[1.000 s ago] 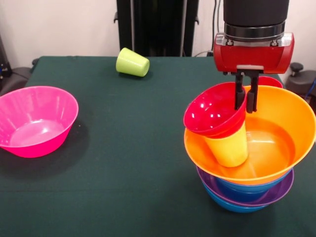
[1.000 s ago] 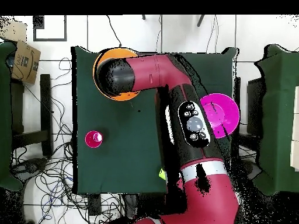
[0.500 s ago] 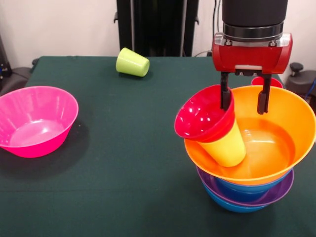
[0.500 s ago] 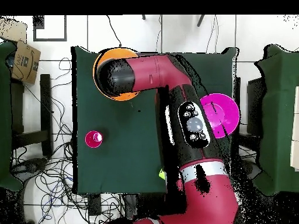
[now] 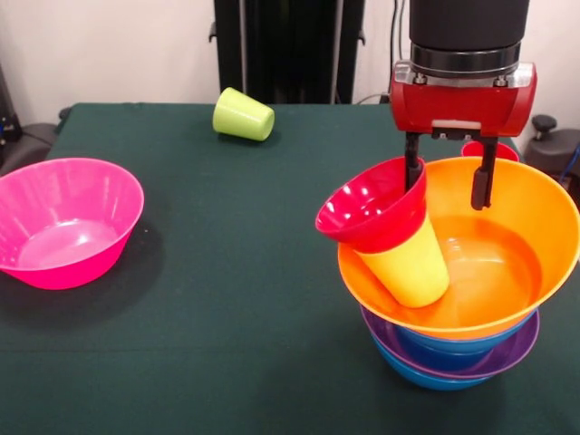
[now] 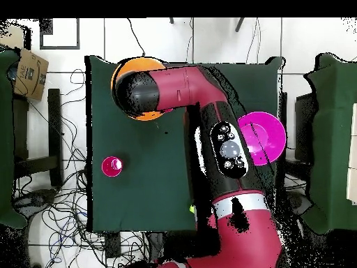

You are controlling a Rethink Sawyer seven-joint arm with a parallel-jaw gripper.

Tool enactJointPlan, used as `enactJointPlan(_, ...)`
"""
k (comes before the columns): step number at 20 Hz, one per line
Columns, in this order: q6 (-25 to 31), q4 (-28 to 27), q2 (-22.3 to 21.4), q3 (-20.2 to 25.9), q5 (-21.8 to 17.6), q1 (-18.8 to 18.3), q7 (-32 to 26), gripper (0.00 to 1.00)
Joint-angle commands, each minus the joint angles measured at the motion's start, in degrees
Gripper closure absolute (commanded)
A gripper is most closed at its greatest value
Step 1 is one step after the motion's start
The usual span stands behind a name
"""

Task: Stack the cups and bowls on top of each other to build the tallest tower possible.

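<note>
The pincer point(image 5: 447, 186) hangs open over the tower point(image 5: 458, 299), one finger inside the red bowl point(image 5: 372, 216) near its rim, the other over the orange bowl point(image 5: 494, 272); it grips nothing.

The risk, as I judge it, sits in the yellow cup point(image 5: 408, 270). It stands in the orange bowl at the tower's 9 o'clock side and leans — its base down toward the bowl's middle, its mouth and long axis tipped up toward 10 o'clock. The red bowl is perched on the cup's mouth and tilts with it, its opening facing 10 o'clock, out past the orange rim. With nothing holding it, the red bowl could slide off to the worktop point(image 5: 236, 299), or the cup could topple and take it along. The finger inside the bowl could also catch the rim on withdrawal and drag it over.

Below, the purple and blue bowls point(image 5: 453, 355) look nested and level. The pink bowl point(image 5: 63, 222) sits well apart at 9 o'clock; the green cup point(image 5: 243, 115) lies on its side at 11 o'clock, mouth toward 10 o'clock.
</note>
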Motion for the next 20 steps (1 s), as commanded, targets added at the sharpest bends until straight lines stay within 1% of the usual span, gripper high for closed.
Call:
enactJointPlan(1,5.4,2.0,1.6,-2.6,-1.5,1.9,-0.5,0.0)
enactJointPlan(5,6.3,1.6,1.1,-2.6,-1.0,1.9,-1.1,0.0)
enactJointPlan(10,3.9,0.6,3.2,-2.5,-0.4,3.0,0.4,0.0)
enactJointPlan(20,0.9,-1.3,6.1,-3.9,-0.5,5.6,3.2,0.0)
